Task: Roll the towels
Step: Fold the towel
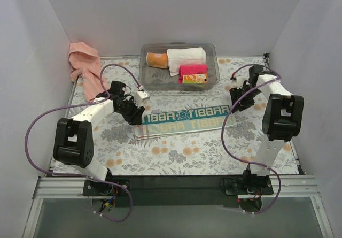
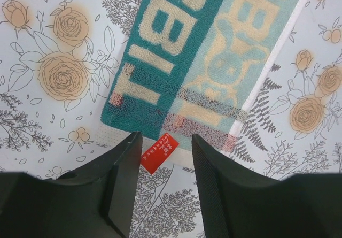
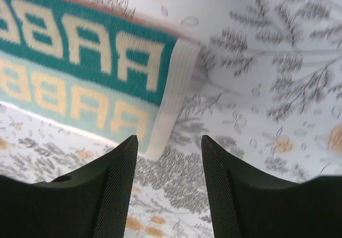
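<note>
Both jaws part-open, gripping nothing. Left gripper [image 2: 165,138] sits over the teal towel's [image 1: 184,119] red-tag [image 2: 159,153] end, right gripper [image 3: 170,139] at its white-hemmed end. Teal towel lies flat, unrolled, mid-table [image 1: 176,158]. Pink towel [image 1: 84,61] is heaped at the far left corner.

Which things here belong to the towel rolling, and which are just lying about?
For the job: teal RABBIT towel, laid flat in the middle; salmon-pink towel, bunched at the back left corner.
Lying about: nothing. Also for the job: clear bin holding a white roll, a hot-pink roll, a tan roll and an orange-patterned roll.
</note>
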Available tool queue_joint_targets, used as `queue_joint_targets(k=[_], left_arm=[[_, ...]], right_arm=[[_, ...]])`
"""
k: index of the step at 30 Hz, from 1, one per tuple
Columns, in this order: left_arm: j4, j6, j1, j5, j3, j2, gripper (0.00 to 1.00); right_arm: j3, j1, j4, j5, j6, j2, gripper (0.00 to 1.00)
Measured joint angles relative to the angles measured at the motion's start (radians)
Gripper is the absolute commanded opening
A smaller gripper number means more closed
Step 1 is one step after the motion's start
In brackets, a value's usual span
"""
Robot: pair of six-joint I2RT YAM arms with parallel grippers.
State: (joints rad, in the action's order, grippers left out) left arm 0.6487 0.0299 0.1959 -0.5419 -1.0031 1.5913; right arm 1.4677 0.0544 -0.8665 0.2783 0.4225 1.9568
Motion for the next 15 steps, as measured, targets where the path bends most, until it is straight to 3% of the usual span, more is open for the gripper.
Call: queue_joint_targets(k=[5,15], left_arm=[[-0.017,-0.036,0.000,-0.005,0.000,-0.021,0.43],[-0.030,-0.053,0.000,-0.005,0.016,-0.059,0.44]], right_arm=[[-0.093,0.018,-0.018,0.016,-0.027,-0.097,0.44],[-0.144,-0.006,0.030,0.014,-0.097,-0.016,0.40]])
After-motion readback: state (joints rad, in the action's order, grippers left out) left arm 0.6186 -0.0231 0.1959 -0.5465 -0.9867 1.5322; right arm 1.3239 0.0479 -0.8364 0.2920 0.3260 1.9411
